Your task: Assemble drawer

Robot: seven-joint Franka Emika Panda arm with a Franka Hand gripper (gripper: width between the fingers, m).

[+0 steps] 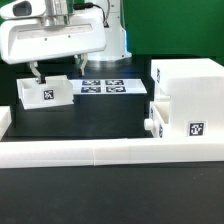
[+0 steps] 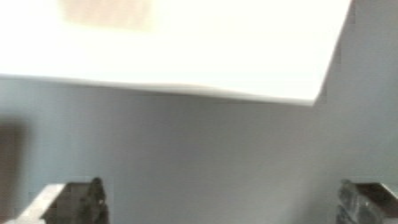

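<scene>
Nearby: marker board (image 1: 103,87) between tray (image 1: 45,93) and case (image 1: 190,78); rail (image 1: 100,155) in foreground.

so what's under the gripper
Bare worktop; a small open-topped white tray with a square tag sits beside the open gripper. The tray's floor is hidden by its front wall.

White on black: the white case (image 1: 190,70), the white knobbed tray (image 1: 172,118) and the second white tray (image 1: 28,95) stand out against a black worktop (image 1: 110,115) and a dark green backdrop (image 1: 170,30). Each tray carries a black-and-white square tag (image 1: 195,128) (the same blocky pattern repeats in two rows on the white marker board (image 1: 103,86)). The rail (image 1: 100,153) is plain white, as is the body of the gripper (image 1: 57,68), while in the wrist view its fingers (image 2: 71,203) read dark grey against a pale blue-grey ground.
</scene>
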